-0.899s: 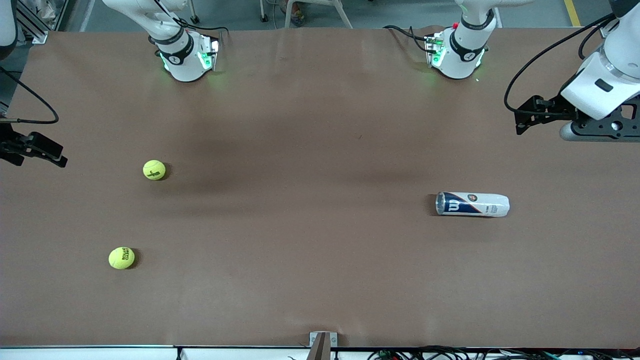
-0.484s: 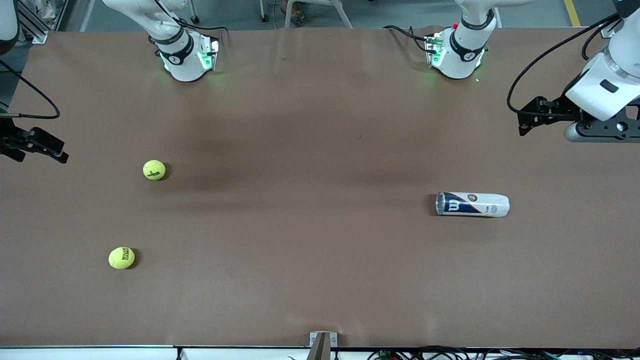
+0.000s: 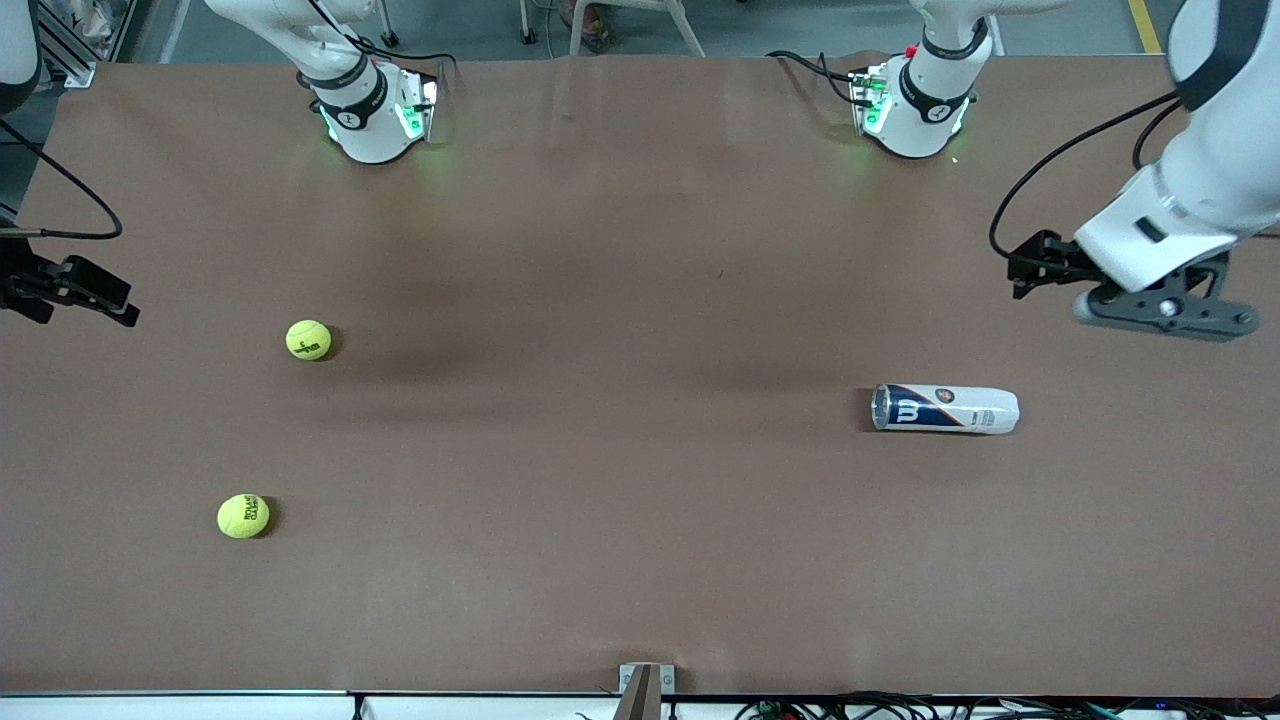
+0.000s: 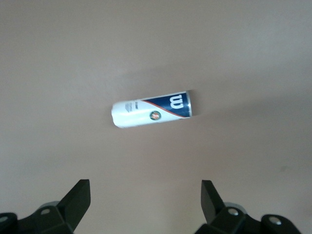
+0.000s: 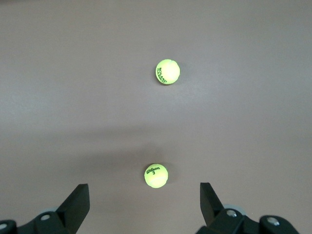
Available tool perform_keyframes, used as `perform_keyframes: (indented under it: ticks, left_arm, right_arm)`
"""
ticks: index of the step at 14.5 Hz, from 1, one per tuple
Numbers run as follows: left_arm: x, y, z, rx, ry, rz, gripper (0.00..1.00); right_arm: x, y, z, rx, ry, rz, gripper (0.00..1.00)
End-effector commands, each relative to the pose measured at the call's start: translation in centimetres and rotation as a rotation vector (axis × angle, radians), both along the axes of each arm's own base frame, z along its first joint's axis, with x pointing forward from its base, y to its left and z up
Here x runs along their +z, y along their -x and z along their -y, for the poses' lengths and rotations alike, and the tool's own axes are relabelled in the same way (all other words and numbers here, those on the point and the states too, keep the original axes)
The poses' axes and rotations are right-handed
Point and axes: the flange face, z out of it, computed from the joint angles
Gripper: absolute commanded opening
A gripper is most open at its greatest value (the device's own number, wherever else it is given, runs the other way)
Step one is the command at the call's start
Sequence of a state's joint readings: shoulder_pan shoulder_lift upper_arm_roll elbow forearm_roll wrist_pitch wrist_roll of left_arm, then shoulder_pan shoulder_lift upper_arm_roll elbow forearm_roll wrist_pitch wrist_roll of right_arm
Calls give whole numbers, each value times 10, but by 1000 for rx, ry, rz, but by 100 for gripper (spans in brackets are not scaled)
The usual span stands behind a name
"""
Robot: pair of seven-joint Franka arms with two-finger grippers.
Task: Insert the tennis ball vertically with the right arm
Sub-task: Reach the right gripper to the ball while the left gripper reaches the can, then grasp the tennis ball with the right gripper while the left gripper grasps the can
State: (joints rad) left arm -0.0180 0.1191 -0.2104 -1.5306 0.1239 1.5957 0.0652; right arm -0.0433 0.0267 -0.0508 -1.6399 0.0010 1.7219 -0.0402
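Right gripper (image 5: 144, 207) hangs at the left edge of the front frame, over the table's (image 3: 620, 250) right-arm end, fingers spread wide and holding nothing. Its wrist picture centres two tennis balls between the fingers, a sensible line-up for a pick: the Wilson ball (image 3: 308, 340) sits in the left-centre of the front frame, the second ball (image 3: 243, 516) lower left, nearer the front camera.

Left gripper (image 4: 146, 207) is likewise wide open and empty, in the air at the right edge of the front frame, above the can (image 3: 945, 408). The can lies on its side at right-centre, its open mouth turned toward the balls; judged from the task, it must be stood upright first.

Compared with the earlier frames, the left arm has swung lower and inward toward the can; the right gripper has barely shifted. Balls and can are unmoved.
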Motion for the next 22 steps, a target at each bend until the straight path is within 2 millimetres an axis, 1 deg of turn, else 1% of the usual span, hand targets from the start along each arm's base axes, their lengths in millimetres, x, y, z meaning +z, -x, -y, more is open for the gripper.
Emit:
perform_keyframes:
  ticks: [1,2,3,4,5,6,7,9,10,12,13,14,15,16,17,19,22]
  left_arm:
    - [-20,-12,13,-144,-32,-22,100]
    - [-30,-17,12,-197,-31,-46,100]
    - [-46,-23,11,-237,-26,-72,100]
    - [-62,-25,8,-275,-24,-99,100]
    - [-75,-27,9,-324,-24,-106,100]
    - [-90,-29,8,-377,-27,-113,100]
    - [-104,-29,5,-435,-50,-120,100]
    - [-135,-32,1,-539,-72,-164,100]
    - [-146,-33,0,-577,-68,-188,100]
    - [-171,-38,-3,-645,-102,-237,100]
    - [-182,-40,-5,-671,-142,-259,100]
    - [-192,-42,-3,-703,-164,-280,100]
    - [-203,-43,-2,-747,-165,-300,100]
    - [-212,-45,-2,-795,-156,-315,100]
    - [-225,-47,-5,-829,-143,-337,99]
    - [-245,-52,-5,-909,-126,-349,99]
    - [-266,-55,-8,-1014,-134,-392,99]
  right_arm:
    - [-21,8,6,-16,-11,-14,100]
    - [-29,8,8,-16,-9,-12,100]
    - [-45,4,9,-16,-8,-24,100]
    - [-63,-2,9,-16,-9,-44,100]
    - [-82,-9,12,-21,-10,-70,100]
    - [-105,-15,13,-23,-12,-108,100]
    - [-133,-21,15,-27,-13,-152,100]
    - [-181,-26,25,-42,-20,-230,100]
    - [-204,-27,28,-46,-23,-261,100]
    - [-243,-24,27,-46,-25,-295,100]
    - [-263,-20,25,-43,-25,-310,100]
    - [-285,-17,23,-41,-25,-327,100]
    - [-303,-11,23,-44,-29,-351,100]
    - [-316,-5,23,-46,-31,-371,100]
    - [-323,0,21,-46,-32,-384,100]
    - [-336,6,19,-47,-37,-409,100]
    - [-348,15,18,-54,-47,-441,100]
